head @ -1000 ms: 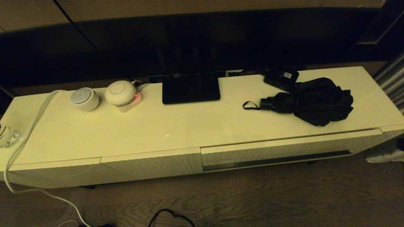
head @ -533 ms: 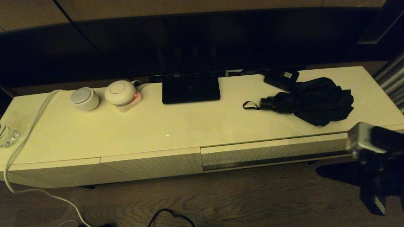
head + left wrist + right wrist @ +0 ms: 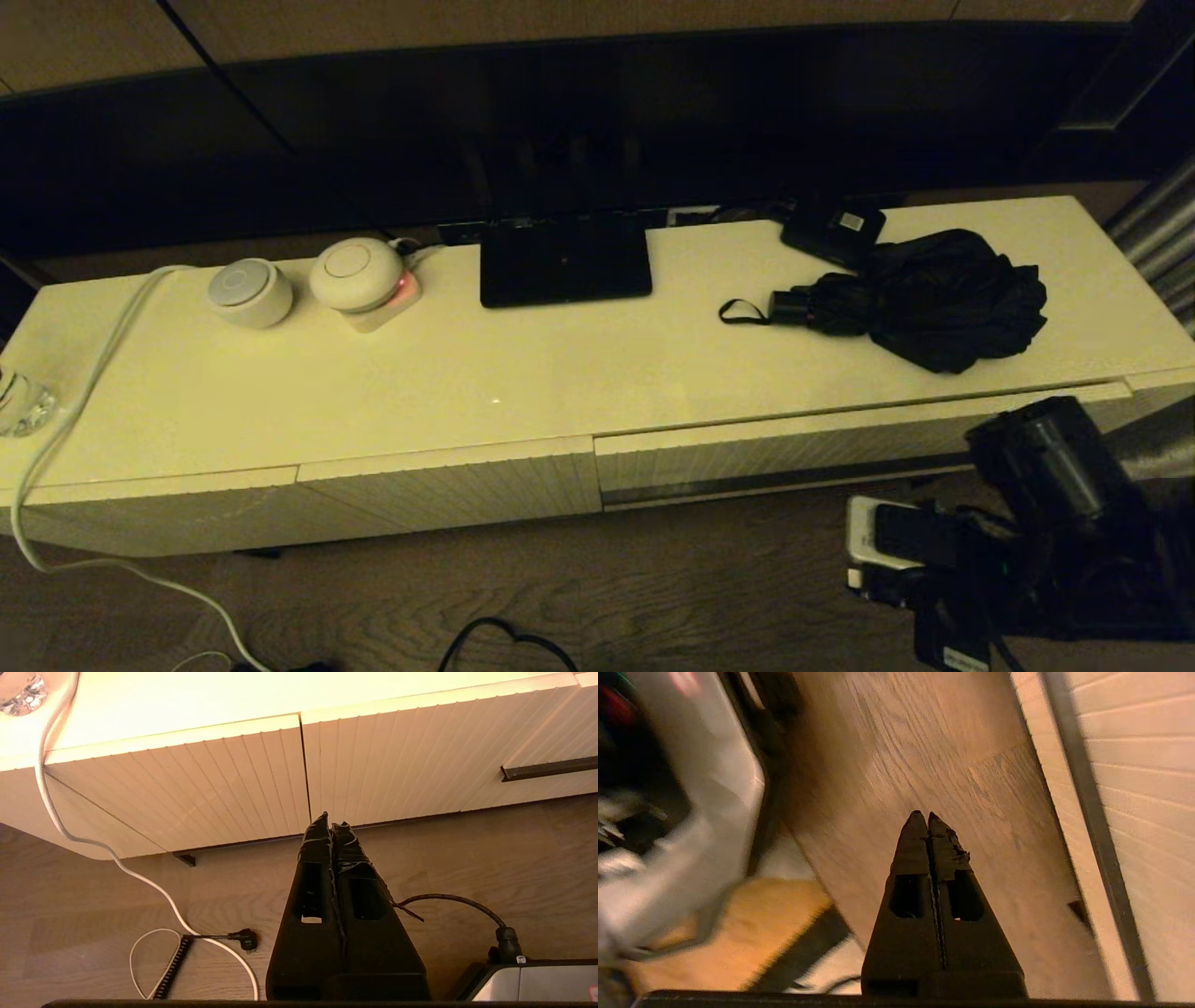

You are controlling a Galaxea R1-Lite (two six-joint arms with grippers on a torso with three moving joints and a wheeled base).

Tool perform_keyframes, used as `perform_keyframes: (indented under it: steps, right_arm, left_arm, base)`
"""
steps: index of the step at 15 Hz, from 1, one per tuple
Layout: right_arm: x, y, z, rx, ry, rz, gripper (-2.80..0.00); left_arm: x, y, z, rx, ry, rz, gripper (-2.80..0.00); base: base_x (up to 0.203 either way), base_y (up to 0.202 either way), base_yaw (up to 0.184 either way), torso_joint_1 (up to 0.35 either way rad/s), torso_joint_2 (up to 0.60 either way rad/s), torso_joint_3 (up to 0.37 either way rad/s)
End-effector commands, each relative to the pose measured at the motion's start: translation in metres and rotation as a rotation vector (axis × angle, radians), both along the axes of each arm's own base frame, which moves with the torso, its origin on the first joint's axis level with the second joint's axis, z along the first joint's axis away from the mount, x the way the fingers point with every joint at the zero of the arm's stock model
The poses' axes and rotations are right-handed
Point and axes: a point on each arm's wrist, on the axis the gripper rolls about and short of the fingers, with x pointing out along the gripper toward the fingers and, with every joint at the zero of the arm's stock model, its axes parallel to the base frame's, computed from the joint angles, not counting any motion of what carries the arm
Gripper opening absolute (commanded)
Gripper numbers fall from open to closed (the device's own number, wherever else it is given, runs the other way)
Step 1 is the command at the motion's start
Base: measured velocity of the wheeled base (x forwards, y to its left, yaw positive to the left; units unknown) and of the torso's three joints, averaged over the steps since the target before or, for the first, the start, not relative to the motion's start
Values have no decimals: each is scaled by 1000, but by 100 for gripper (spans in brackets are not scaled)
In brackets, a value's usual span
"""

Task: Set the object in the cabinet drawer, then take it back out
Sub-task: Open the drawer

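The black folding umbrella [image 3: 924, 299] lies on the right part of the cream cabinet top [image 3: 523, 373], its handle and wrist loop pointing left. Below it the long ribbed drawer [image 3: 775, 448] with its dark strip [image 3: 1092, 812] stands closed. My right arm [image 3: 1046, 504] hangs low over the floor in front of the drawer's right end. Its gripper [image 3: 928, 814] is shut and empty, beside the dark strip and touching nothing. My left gripper [image 3: 331, 823] is shut and empty too, low before the shorter ribbed panels, with the drawer's strip [image 3: 551, 767] off to one side.
A flat black stand base [image 3: 564, 261] and a small black box [image 3: 833, 229] sit at the back of the top. Two round white devices [image 3: 250, 292] [image 3: 357, 273] stand at the left. A white cable [image 3: 93, 373] runs down to the floor, where a black cable [image 3: 504, 644] lies.
My right arm came into the head view from the right, then dropped lower and further left in front of the drawer. The umbrella and drawer have not moved.
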Motion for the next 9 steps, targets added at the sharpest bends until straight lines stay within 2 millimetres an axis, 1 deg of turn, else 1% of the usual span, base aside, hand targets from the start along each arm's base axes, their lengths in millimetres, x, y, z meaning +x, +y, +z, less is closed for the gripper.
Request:
perform_keyframes:
  steps: [1,2,6,7,9]
  right_arm:
    - [8,2,-34,-82,21,42,-280]
    - [11,-1,-41,-117,8,71,-280]
    - [16,-19,-52,-228,-14,143,-280]
    - [20,-21,-54,-240,-14,144,-280]
    - [31,-18,-59,-235,-53,144,-280]
  left_arm:
    - [0,0,-1,0,3,0,-280]
    - [0,0,-1,0,3,0,-280]
    - [0,0,-1,1,3,0,-280]
    - [0,0,-1,0,3,0,-280]
    - [0,0,-1,0,3,0,-280]
  base:
    - [0,0,0,0,0,0]
    - [0,0,0,0,0,0]
    - [0,0,0,0,0,0]
    - [0,0,0,0,0,0]
    - [0,0,0,0,0,0]
